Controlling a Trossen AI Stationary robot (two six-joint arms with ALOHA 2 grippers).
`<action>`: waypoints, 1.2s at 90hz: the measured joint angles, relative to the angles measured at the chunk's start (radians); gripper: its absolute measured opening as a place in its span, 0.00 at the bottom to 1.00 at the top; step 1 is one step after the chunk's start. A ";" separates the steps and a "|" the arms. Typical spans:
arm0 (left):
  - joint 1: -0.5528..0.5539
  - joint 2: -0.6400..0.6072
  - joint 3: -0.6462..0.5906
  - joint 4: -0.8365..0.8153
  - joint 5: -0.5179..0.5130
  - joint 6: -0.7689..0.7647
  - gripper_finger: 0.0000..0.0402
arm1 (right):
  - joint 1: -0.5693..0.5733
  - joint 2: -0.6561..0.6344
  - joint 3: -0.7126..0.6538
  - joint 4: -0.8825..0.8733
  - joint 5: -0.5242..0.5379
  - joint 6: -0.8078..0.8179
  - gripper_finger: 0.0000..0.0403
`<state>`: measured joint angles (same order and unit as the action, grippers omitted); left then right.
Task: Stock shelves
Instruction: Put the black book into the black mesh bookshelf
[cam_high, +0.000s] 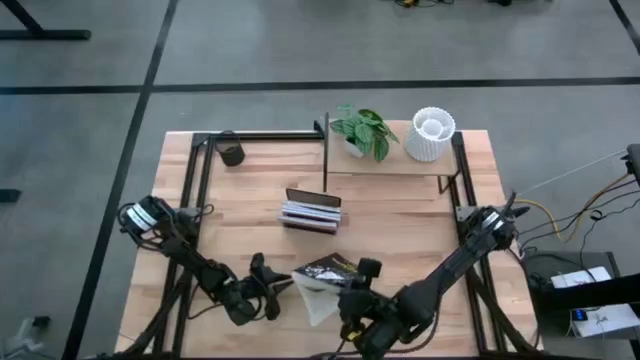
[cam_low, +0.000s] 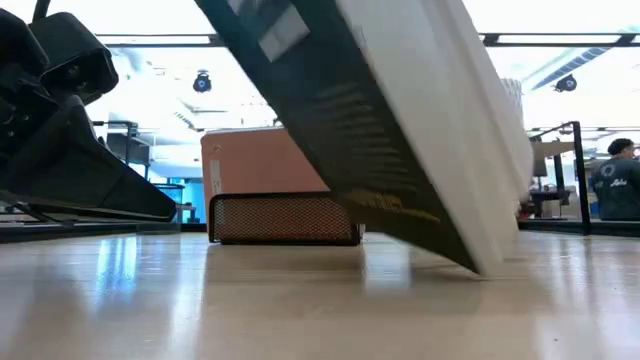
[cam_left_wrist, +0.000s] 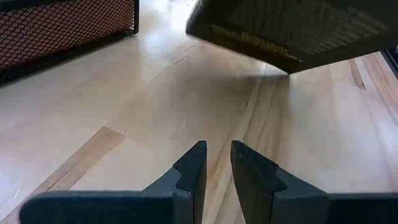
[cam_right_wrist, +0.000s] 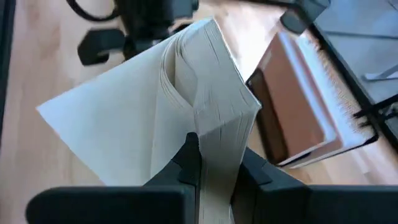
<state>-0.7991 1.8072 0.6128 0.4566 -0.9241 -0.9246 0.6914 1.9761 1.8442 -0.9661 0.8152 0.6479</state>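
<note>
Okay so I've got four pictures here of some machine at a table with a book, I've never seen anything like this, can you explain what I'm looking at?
It is a robot with two dark arms at a wooden table. One picture looks straight down, one looks level across the tabletop, and two come from cameras on the wrists. The right hand is clamped on a dark-covered book, held tilted, one corner near the tabletop. The left hand waits beside it, nearly shut and holding nothing. Mid-table, a dark mesh rack holds more books. At the back stands a black-framed shelf with a potted plant and a white ribbed pot on it.
</note>
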 joint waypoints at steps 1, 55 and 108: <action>0.000 0.000 0.000 0.000 0.000 0.000 0.15 | 0.000 -0.003 0.000 0.000 0.000 -0.003 0.07; 0.001 -0.001 0.000 0.008 0.000 0.000 0.15 | -0.005 -0.011 -0.005 0.029 -0.083 -0.012 0.06; 0.001 -0.001 0.000 0.015 0.000 0.000 0.15 | -0.005 -0.011 -0.005 0.037 -0.085 -0.012 0.06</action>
<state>-0.7982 1.8065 0.6128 0.4717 -0.9241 -0.9249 0.6865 1.9652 1.8393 -0.9291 0.7300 0.6357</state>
